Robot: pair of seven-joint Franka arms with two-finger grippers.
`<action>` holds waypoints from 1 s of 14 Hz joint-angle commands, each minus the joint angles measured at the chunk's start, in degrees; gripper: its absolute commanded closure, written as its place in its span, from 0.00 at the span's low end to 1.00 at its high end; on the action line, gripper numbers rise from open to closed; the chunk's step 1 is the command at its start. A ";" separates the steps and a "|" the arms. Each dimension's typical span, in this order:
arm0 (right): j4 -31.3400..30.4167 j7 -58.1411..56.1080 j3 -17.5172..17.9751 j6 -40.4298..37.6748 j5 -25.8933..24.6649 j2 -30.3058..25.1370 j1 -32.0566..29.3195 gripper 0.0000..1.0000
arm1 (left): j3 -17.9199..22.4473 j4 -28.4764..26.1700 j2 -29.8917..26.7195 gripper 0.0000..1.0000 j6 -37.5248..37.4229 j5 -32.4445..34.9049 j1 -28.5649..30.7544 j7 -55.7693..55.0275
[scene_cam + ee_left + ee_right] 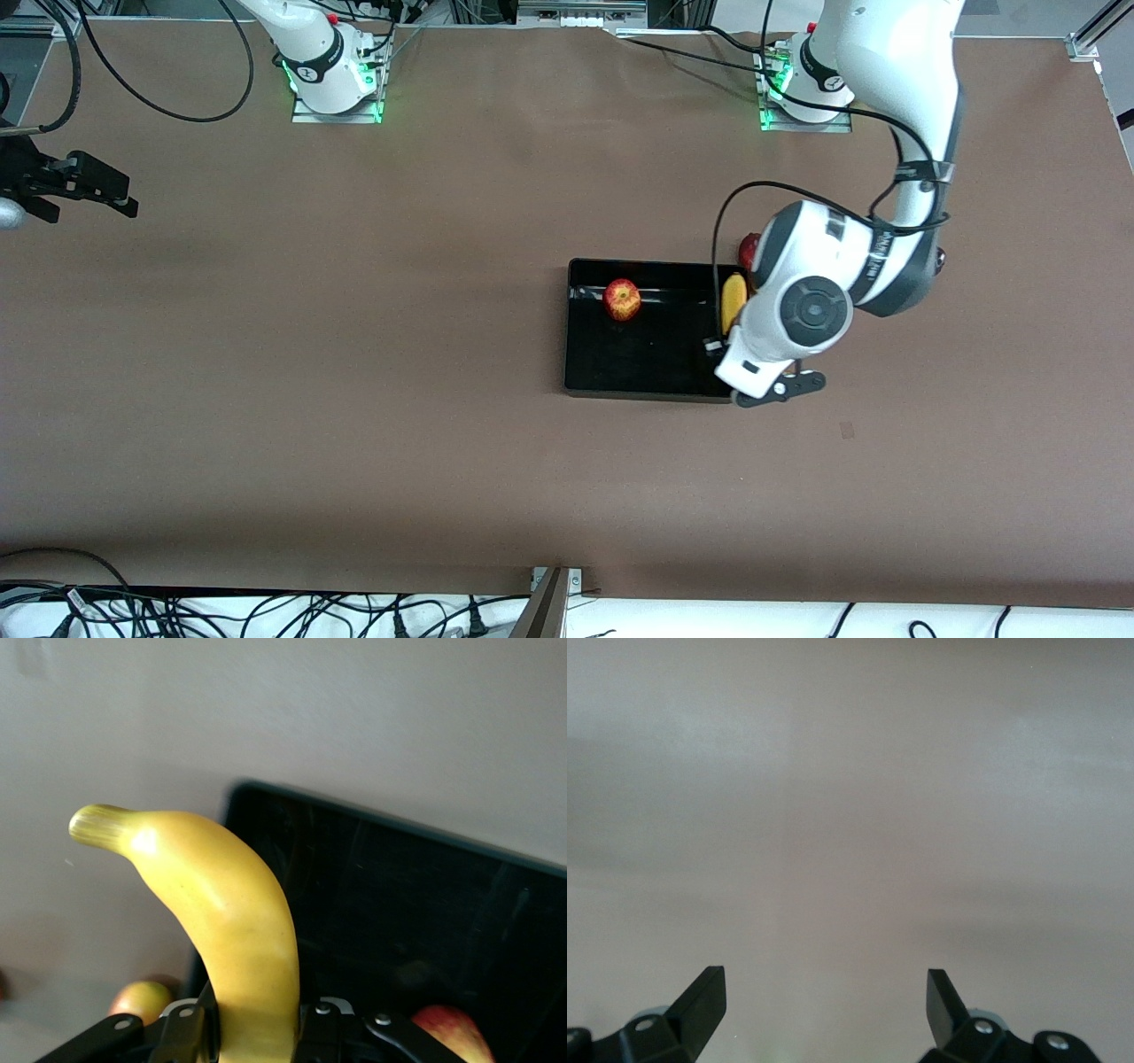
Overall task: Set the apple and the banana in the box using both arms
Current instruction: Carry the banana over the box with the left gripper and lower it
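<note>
The black box lies mid-table. The red-yellow apple rests inside it, by the wall farther from the front camera; it also shows in the left wrist view. My left gripper is shut on the yellow banana and holds it over the box's end toward the left arm's end of the table. In the front view the banana peeks out beside the left arm's wrist, which hides the fingers. My right gripper is open and empty over bare table at the right arm's end.
A red fruit lies just outside the box, farther from the front camera, mostly hidden by the left arm. A reddish-yellow fruit shows outside the box in the left wrist view. Brown table surrounds the box.
</note>
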 commanded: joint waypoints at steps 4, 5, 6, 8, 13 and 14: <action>1.32 -0.61 -0.18 -1.12 0.34 0.43 0.17 0.00 | -4.22 -1.02 3.43 1.00 7.82 -1.45 -0.95 -7.09; 1.32 -0.61 -0.18 -1.12 0.34 0.43 0.17 0.00 | -4.40 -1.89 4.05 1.00 9.14 -1.45 -0.95 -7.18; 1.32 -0.61 -0.18 -1.12 0.34 0.43 0.17 0.00 | -4.57 -2.60 4.57 1.00 11.24 -1.54 -0.95 -7.36; 1.32 -0.61 -0.18 -1.12 0.34 0.43 0.17 0.00 | -5.36 -3.05 6.85 1.00 13.97 -1.54 -0.95 -7.45; 1.32 -0.61 -0.18 -1.12 0.34 0.43 0.17 0.00 | -5.81 -4.36 8.62 1.00 16.62 -1.54 -0.95 -7.62; 1.32 -0.61 -0.27 -1.12 0.34 0.43 0.17 0.00 | -5.72 -4.36 8.80 1.00 17.06 -1.45 -0.87 -7.54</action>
